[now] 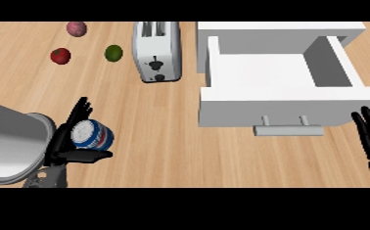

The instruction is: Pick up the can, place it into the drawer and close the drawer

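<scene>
The can [92, 135], white and blue with a red stripe, stands near the counter's lower left. My left hand [63, 143] cups it: straight fingers [78, 114] rise along its far left side and the thumb [86, 155] lies just below it. The hand is open. The white drawer [217, 62] is pulled out of its cabinet [282, 32] at the upper right. Its inside is bare and its handle [289, 130] faces me. At the right edge, just right of the drawer's front, my right hand [362, 131] rests open with its fingers up.
A silver toaster [155, 50] stands left of the drawer. Farther left lie a green fruit [113, 53], a red fruit [60, 55] and a purplish one [77, 28]. A large grey pot [18, 146] fills the lower left edge beside my left hand.
</scene>
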{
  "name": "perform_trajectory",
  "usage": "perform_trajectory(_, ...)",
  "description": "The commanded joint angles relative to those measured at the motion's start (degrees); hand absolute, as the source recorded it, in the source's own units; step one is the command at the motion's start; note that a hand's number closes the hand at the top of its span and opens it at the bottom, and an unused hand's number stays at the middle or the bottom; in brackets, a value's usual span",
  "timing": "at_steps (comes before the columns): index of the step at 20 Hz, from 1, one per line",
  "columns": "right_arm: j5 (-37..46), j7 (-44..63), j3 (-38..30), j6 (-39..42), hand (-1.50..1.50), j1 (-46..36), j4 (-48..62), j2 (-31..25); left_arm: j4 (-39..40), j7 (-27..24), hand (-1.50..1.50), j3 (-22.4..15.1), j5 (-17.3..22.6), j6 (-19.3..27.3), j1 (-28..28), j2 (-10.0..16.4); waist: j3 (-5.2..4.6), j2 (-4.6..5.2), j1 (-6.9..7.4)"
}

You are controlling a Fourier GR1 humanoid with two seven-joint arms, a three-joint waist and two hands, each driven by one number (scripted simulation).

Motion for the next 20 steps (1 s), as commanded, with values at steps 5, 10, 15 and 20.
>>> perform_trajectory(5,-1.3,-1.6,0.8,0.7,-1.5,4.6,-2.2,0.8,-3.1,0.8,-1.5,-2.8,0.2,-0.8,1.3,-1.0,0.01,-0.03,-0.01)
perform_trajectory(10,0.7,-0.8,0.5,0.3,-1.5,0.5,0.9,0.8,3.2,-1.6,1.5,-3.0,-0.3,1.7,-4.3,-3.3,0.0,0.02,-0.04)
perform_trajectory(15,-4.6,3.6,-2.8,0.8,-1.5,1.0,-4.4,-0.5,-12.3,7.9,1.5,-4.4,4.3,-2.5,0.9,-4.4,0.05,-0.19,0.39)
perform_trajectory(20,-2.5,2.8,-2.0,1.5,-1.5,1.9,-4.9,-0.1,-8.8,3.2,1.5,-4.5,4.4,-4.0,0.7,-3.4,0.01,-0.04,0.08)
